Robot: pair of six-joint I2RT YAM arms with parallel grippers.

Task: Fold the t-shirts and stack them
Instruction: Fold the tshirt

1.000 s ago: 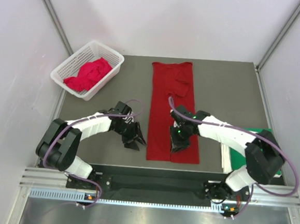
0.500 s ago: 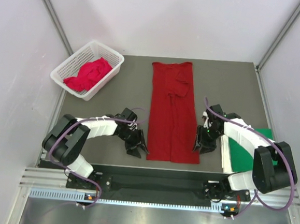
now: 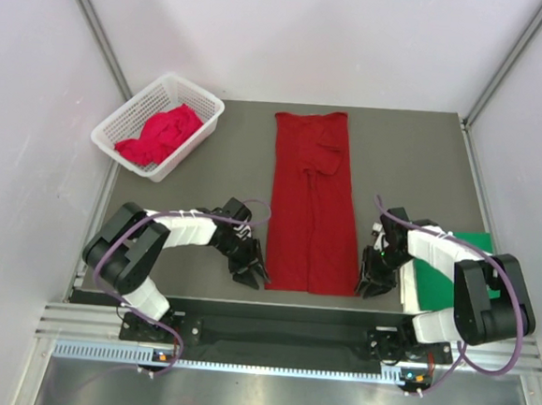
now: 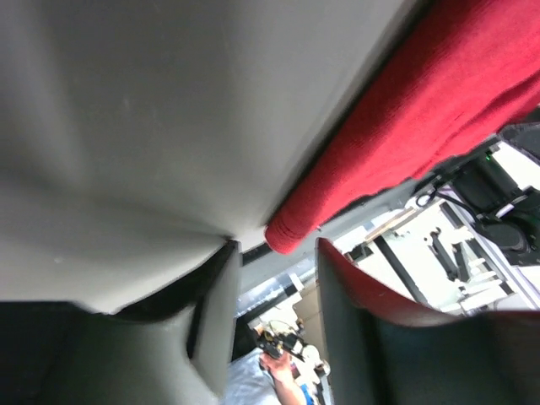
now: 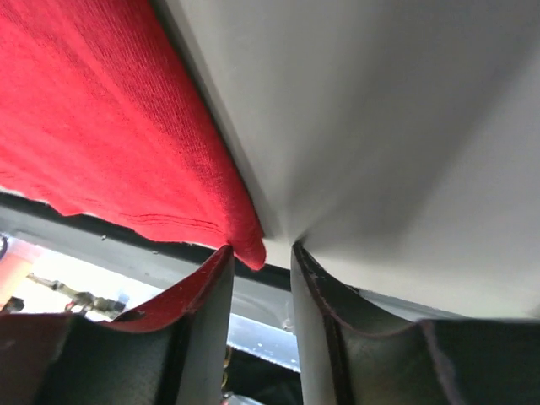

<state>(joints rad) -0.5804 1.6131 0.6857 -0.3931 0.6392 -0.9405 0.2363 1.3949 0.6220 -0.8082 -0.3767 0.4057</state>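
Basket (image 3: 191, 146) of white plastic lattice sits at the far left corner of the grey table (image 3: 406, 157), turned at an angle to the table's edges. It holds one crumpled pinkish-red t-shirt (image 3: 159, 136), bunched in a heap that fills most of its floor; nothing else can be seen in it.

Down the middle of the table lies a dark red t-shirt (image 3: 310, 206), folded into a long narrow strip that runs from the far side toward the arms' bases, with a sleeve flap showing near its far end.

At the right edge of the table, partly hidden under the right arm, lies a bright green t-shirt (image 3: 473, 240).

The left gripper (image 3: 251, 271) is low at the strip's near left corner. In the left wrist view its fingers (image 4: 215, 312) stand apart, with the rolled red corner (image 4: 283, 232) just at the mouth of the gap and not clamped.

The right gripper (image 3: 370, 287) is at the near right corner. Its fingers (image 5: 202, 321) show a narrower gap, jaws parted, and the red corner (image 5: 245, 240) is touching one fingertip without being pinched.
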